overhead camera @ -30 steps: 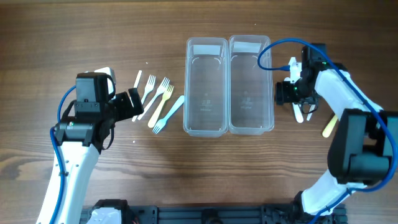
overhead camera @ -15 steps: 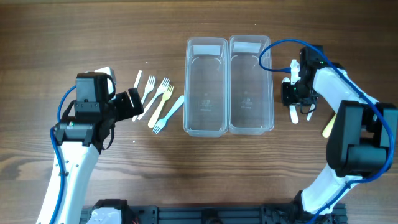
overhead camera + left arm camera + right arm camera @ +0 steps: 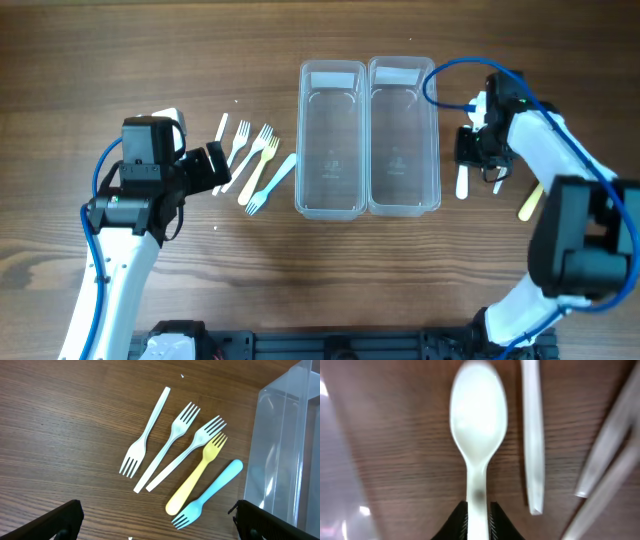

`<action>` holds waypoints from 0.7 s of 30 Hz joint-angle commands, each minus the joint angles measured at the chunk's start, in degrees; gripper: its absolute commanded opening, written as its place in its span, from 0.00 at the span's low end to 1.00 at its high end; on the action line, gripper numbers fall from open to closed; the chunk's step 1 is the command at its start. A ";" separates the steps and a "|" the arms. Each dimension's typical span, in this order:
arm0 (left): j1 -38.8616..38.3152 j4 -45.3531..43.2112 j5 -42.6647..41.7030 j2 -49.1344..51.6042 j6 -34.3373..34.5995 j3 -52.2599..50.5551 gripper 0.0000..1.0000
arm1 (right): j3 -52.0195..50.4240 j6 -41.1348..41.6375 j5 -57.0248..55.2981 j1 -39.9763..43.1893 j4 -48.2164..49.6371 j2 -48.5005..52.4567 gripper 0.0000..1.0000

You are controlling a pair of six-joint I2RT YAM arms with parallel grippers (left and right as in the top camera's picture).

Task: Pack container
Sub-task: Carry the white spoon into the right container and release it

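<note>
Your right gripper [image 3: 479,510] is closed on the handle of a white spoon [image 3: 479,412]. In the right wrist view both black fingers [image 3: 459,521] press against the sides of the handle, and the bowl points away from the wrist. You cannot tell from these views whether the spoon rests on the wooden table [image 3: 300,260] or is raised off it.

From overhead, the spoon is just right of the right container [image 3: 403,208], outside it and roughly parallel to its long wall. That clear container stands side by side with the left container [image 3: 330,213], their long walls touching.

Just right of the spoon in the wrist view lies a straight white handle [image 3: 532,435], apart from the spoon. Farther right there are blurred pale handles [image 3: 610,455] at an angle. Overhead, a yellow utensil [image 3: 529,203] lies farther right again, near the arm.

Your left gripper [image 3: 157,510] is spread as wide as it goes and holds nothing. Its two fingers show only at the bottom corners of the left wrist view. Ahead of it, five forks lie on the table, left of the left container:
- a white fork [image 3: 145,440] with its tines toward the wrist
- a second white fork [image 3: 170,442]
- a third white fork [image 3: 192,447] beside it
- a yellow fork [image 3: 197,480]
- a blue fork [image 3: 212,490], nearest the container
</note>
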State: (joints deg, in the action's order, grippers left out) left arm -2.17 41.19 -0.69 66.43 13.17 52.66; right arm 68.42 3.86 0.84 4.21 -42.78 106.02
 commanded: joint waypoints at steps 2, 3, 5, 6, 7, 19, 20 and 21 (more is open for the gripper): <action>0.33 0.02 0.57 0.11 -0.94 1.07 1.00 | 0.85 1.84 0.20 -0.17 0.22 -10.91 0.13; 0.33 0.02 0.57 0.11 -0.94 1.07 1.00 | 0.90 2.32 0.20 -0.17 0.31 -13.86 0.13; 0.33 0.02 0.57 0.11 -0.94 1.07 1.00 | 0.90 2.29 0.44 -0.17 0.68 -16.59 0.18; 0.33 0.02 0.57 0.11 -0.94 1.07 1.00 | 0.90 2.21 0.37 -0.17 0.81 -17.42 0.25; 0.33 0.02 0.57 0.11 -0.94 1.07 1.00 | 0.87 1.88 -0.07 -0.17 0.87 -17.53 0.27; 0.33 0.02 0.57 0.11 -0.94 1.07 1.00 | -1.40 4.07 2.45 -0.17 4.31 -0.24 0.46; 0.33 0.02 0.57 0.11 -0.94 1.07 1.00 | -1.40 4.07 2.60 -0.17 4.31 0.66 0.45; 0.33 0.02 0.57 0.11 -0.94 1.07 1.00 | -1.40 4.07 2.60 -0.17 4.33 1.53 0.44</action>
State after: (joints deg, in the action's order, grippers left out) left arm -2.17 41.19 -0.69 66.43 13.17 52.66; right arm 67.66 6.61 2.11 4.21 -38.68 104.97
